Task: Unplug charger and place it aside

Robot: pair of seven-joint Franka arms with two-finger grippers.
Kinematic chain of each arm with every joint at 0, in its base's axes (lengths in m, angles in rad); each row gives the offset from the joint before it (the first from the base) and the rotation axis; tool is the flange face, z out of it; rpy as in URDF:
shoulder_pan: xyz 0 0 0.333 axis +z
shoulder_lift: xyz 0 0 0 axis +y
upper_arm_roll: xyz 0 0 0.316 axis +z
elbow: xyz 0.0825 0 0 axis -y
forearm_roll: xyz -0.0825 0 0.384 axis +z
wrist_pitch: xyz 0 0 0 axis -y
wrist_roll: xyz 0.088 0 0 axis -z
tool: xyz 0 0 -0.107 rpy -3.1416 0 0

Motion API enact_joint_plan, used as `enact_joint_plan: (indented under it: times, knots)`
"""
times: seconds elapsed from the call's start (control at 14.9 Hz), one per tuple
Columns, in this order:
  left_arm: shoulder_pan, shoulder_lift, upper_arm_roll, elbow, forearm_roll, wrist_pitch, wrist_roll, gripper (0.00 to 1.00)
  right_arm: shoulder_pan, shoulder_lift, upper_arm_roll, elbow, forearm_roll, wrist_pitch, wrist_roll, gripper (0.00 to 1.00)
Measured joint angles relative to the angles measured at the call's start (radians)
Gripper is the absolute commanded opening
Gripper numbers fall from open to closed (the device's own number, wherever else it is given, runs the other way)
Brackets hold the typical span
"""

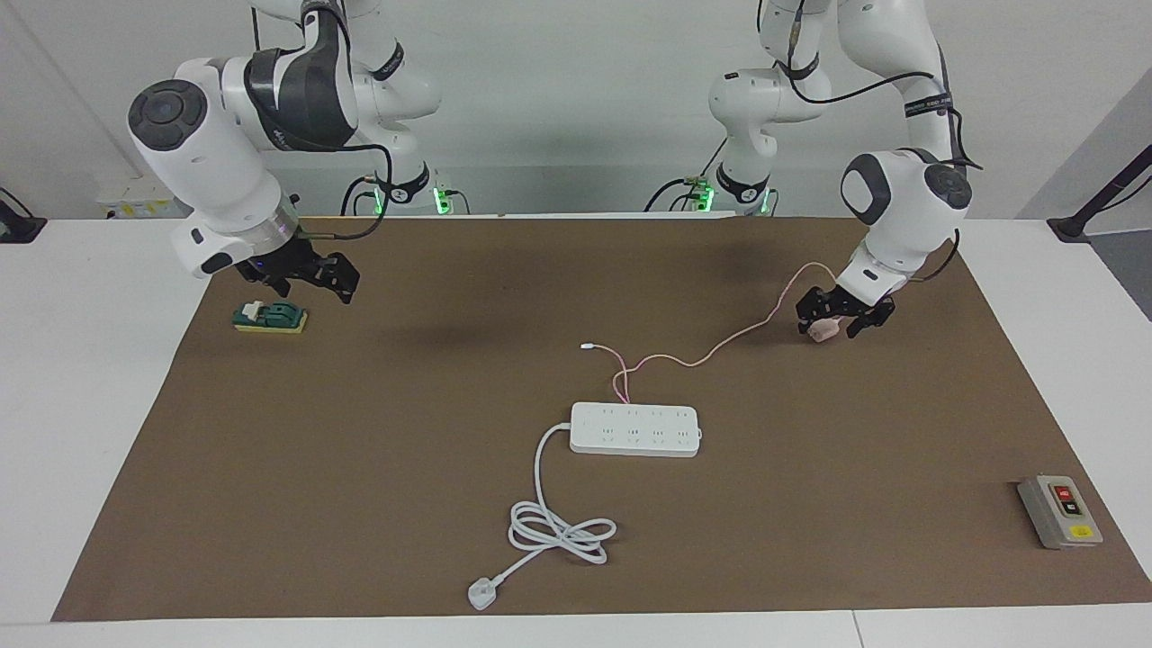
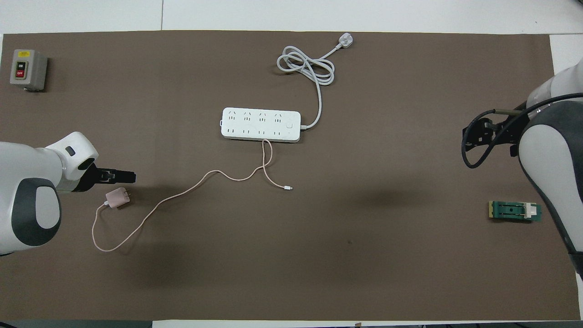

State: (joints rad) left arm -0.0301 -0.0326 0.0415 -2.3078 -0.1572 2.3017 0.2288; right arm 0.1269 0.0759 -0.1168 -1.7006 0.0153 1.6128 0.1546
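The charger (image 1: 821, 331) (image 2: 117, 198), a small pale pink cube, lies on the brown mat toward the left arm's end of the table, unplugged. Its thin pink cable (image 1: 720, 346) (image 2: 182, 193) trails across the mat to a white tip (image 1: 587, 346) (image 2: 288, 187) beside the power strip (image 1: 634, 429) (image 2: 261, 124). My left gripper (image 1: 837, 319) (image 2: 127, 175) hangs open just over the charger, holding nothing. My right gripper (image 1: 310, 274) (image 2: 478, 134) waits over the right arm's end of the mat.
The strip's thick white cord (image 1: 558, 531) (image 2: 307, 68) lies coiled on the mat, farther from the robots than the strip. A grey switch box (image 1: 1059, 511) (image 2: 27, 69) sits at the left arm's end. A green and yellow block (image 1: 270, 317) (image 2: 514, 211) lies nearer the robots than the right gripper.
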Motion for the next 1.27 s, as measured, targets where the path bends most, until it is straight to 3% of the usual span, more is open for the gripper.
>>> enact_joint_plan:
  times: [0.47, 0.81, 1.27]
  knots:
    - [0.0, -0.008, 0.0, 0.278, 0.074, -0.372, -0.211, 1.0, 0.004, -0.042, 0.001, -0.031, 0.0, 0.014, -0.001, 1.0]
    - [-0.002, -0.044, -0.013, 0.391, 0.103, -0.503, -0.316, 1.0, 0.007, -0.129, 0.0, -0.166, 0.0, 0.111, -0.005, 1.0]
    - [-0.005, -0.105, -0.051, 0.478, 0.169, -0.684, -0.362, 1.0, -0.003, -0.044, -0.031, -0.122, 0.0, 0.136, -0.075, 1.0]
